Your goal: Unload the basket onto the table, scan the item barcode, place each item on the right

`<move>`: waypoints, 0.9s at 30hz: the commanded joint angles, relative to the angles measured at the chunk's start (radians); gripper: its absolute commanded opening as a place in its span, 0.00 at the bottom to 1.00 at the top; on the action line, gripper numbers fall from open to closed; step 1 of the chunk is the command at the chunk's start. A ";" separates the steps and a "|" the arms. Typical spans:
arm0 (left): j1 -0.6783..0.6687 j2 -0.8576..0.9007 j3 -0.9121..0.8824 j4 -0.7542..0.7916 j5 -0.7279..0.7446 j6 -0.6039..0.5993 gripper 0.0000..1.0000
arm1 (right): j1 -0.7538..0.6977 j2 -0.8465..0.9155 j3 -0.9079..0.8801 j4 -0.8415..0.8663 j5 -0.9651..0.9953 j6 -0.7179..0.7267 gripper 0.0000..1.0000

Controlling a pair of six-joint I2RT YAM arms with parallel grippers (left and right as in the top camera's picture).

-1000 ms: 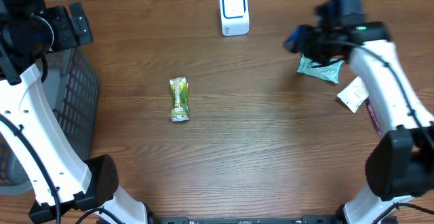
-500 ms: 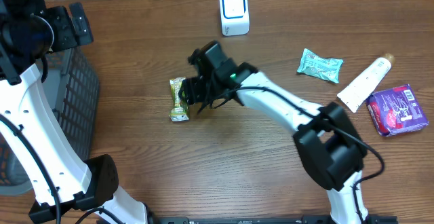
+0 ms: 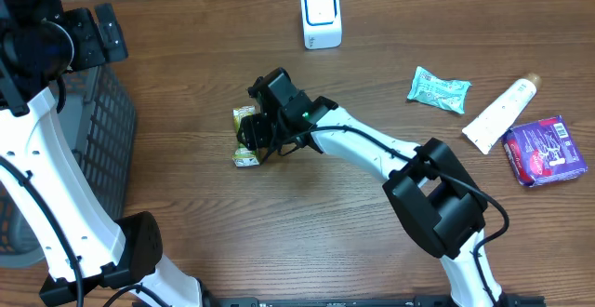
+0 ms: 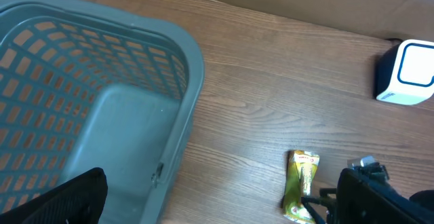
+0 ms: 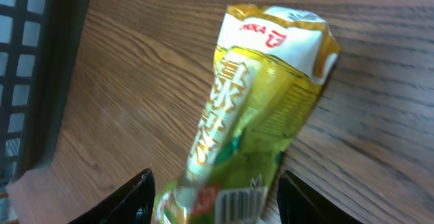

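Observation:
The item, a green and yellow snack packet, lies flat on the wooden table left of centre, also seen at packet. My right gripper is down over it and open. In the right wrist view the packet fills the gap of the right gripper, a black finger close on each side, and a barcode shows at its near end. The white scanner with its blue-ringed window stands at the far edge, scanner. My left gripper hangs wide open and empty, high over the basket's edge.
A grey-blue mesh basket sits at the table's left, basket. At the right lie a teal pouch, a white tube and a purple box.
My right arm has swung from the teal pouch at the right across to the green packet and settled lower and further left over it. The left arm has not moved.

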 commanded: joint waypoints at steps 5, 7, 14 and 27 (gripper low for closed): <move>0.004 0.007 0.006 -0.002 0.011 -0.017 1.00 | 0.023 0.074 0.018 -0.006 0.045 0.058 0.35; 0.004 0.007 0.006 -0.002 0.011 -0.017 1.00 | -0.001 0.061 0.019 -0.022 0.020 0.057 0.23; 0.004 0.007 0.006 -0.002 0.011 -0.017 1.00 | -0.163 0.042 0.019 -0.101 -0.308 -0.031 0.13; 0.004 0.007 0.006 -0.002 0.011 -0.017 1.00 | -0.380 0.007 0.020 -0.509 -0.310 -0.463 0.24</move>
